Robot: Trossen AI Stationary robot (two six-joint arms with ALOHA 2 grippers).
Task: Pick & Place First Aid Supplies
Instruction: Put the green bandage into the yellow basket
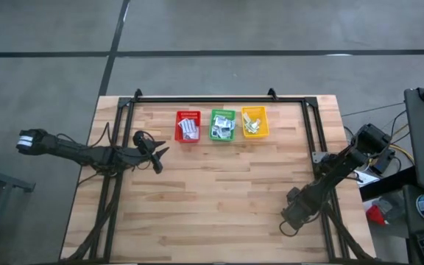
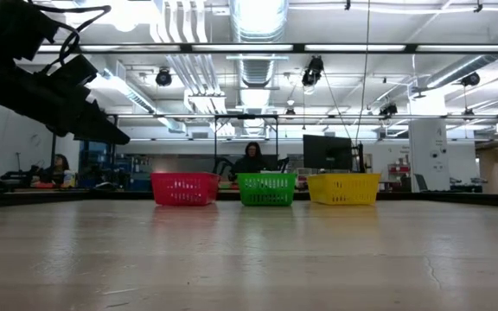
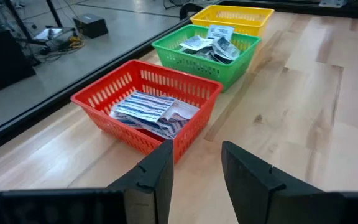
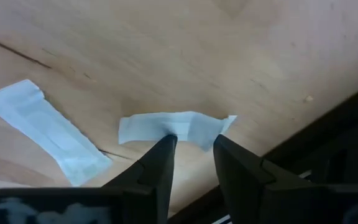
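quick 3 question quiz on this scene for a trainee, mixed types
1. True or false: the red basket is empty.
2. Multiple choice: in the high view, the green basket sits A) between the red and yellow baskets B) at the row's left end C) by the right gripper.
3. Fill in: the right gripper points down at a pale ____ lying flat on the table.

Key:
1. False; packets lie in it.
2. A; the yellow basket is on its other side.
3. Strip; a second strip lies beside it. The left gripper waits open near the red basket.
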